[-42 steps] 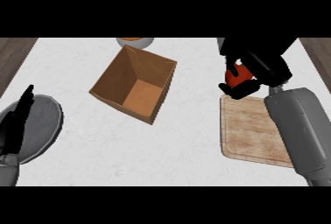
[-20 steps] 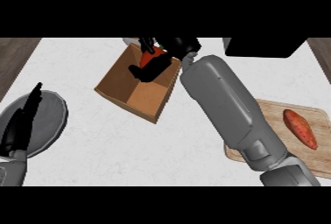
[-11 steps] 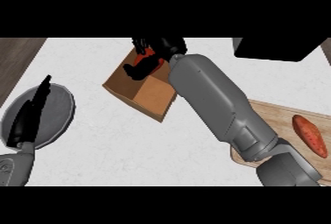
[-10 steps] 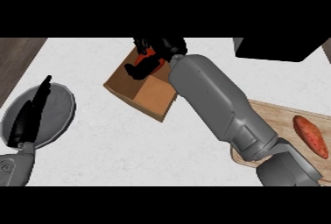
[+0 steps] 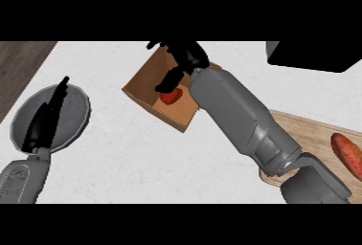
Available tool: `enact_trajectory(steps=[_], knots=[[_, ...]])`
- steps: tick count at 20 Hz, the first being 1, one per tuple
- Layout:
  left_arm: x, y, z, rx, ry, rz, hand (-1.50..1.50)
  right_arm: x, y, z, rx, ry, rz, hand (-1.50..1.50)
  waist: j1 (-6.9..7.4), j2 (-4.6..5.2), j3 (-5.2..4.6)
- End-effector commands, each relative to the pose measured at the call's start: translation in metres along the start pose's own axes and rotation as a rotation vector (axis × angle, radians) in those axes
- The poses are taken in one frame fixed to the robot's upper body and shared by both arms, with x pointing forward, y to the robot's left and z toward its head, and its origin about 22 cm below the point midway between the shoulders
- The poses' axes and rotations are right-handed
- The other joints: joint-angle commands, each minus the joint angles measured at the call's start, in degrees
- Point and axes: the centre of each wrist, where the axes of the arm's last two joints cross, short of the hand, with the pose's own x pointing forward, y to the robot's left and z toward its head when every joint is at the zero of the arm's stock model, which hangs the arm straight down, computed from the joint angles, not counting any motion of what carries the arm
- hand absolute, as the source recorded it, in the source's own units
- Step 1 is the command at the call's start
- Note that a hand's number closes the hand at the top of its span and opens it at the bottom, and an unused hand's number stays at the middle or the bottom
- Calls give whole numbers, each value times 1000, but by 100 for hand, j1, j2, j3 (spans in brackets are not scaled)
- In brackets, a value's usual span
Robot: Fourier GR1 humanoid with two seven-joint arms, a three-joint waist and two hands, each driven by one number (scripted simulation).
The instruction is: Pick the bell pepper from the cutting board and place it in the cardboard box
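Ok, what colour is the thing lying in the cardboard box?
Red, the bell pepper, lying in the brown cardboard box; head view.

1. Counter (image 5: pixel 141 158): white, faint grey mottling; dark brown wood-grain strip at its far left corner.
2. Cardboard box (image 5: pixel 152 93): tan-brown walls, warmer orange-brown floor inside.
3. Bell pepper (image 5: pixel 171 97): bright red, lying in the box.
4. Right hand (image 5: pixel 185 55): black; right forearm plain mid-grey with darker grey at the elbow.
5. Left hand (image 5: pixel 46 115): black; forearm grey, lightly speckled.
6. Plate (image 5: pixel 74 117): grey, paler rim, near the counter's left edge.
7. Cutting board (image 5: pixel 311 139): pale tan wood with fine streaked grain, at the right edge.
8. Sweet potato (image 5: pixel 348 154) on the board: orange-red.
9. Black block (image 5: pixel 311 55) at the far right corner: flat black, no pattern.
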Motion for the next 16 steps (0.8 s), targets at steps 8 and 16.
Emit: enact_trajectory(steps=[8,16], knots=[[-8,13,0,7,16,5,0,0,-1,2,-221,-137,-223,-150,-27,-10,7],[-19,25,10,54,63,-2,0,-31,-32,0,-274,-164,-450,-150,-485,-89,14]])
